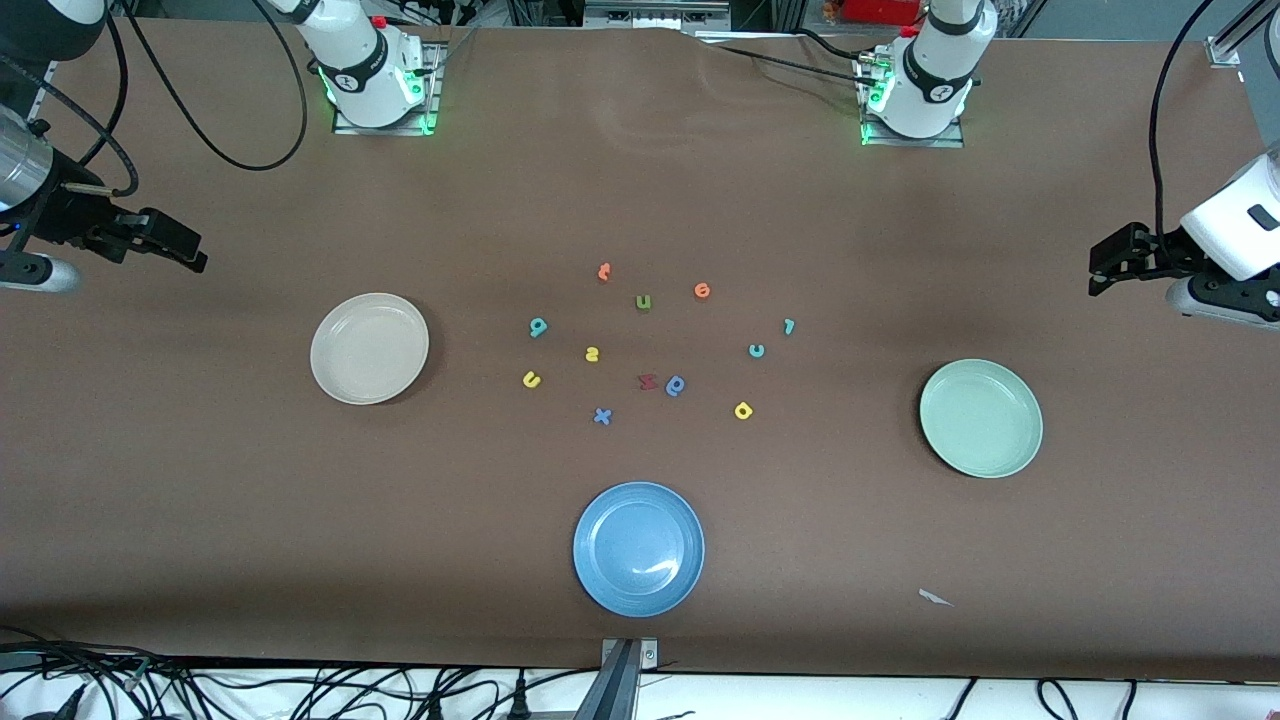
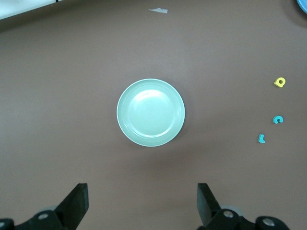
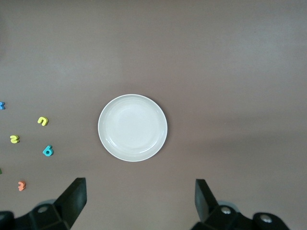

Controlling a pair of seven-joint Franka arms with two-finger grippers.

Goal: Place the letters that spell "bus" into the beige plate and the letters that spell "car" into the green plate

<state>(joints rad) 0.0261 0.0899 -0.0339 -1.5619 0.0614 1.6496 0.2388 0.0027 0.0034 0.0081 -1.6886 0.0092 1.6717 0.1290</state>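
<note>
Front view: we are looking at a task that is not yet begun, as we judge it. The beige plate (image 1: 369,348) is lying bare toward the right arm's end of the table, and the green plate (image 1: 981,418) is lying bare toward the left arm's end.

We are taking the blue plate (image 1: 639,549) as our landmark. All the letters are sitting scattered farther from the front camera than it, between the two other plates. For "bus" we are seeing the teal b (image 1: 538,327), the yellow s (image 1: 592,354) and the yellow u (image 1: 531,379), all on the beige plate's side of the cluster. For "car" we are seeing the teal c (image 1: 757,350), the teal r (image 1: 789,326) and the yellow a (image 1: 743,410), all on the green plate's side. None is touching any plate, so we are reckoning all six placements as still to do.

Our left gripper (image 2: 142,203) is hanging over the table beside the green plate, fingers spread wide and holding nothing. Our right gripper (image 3: 140,201) is hanging beside the beige plate, likewise spread and bare.
</note>
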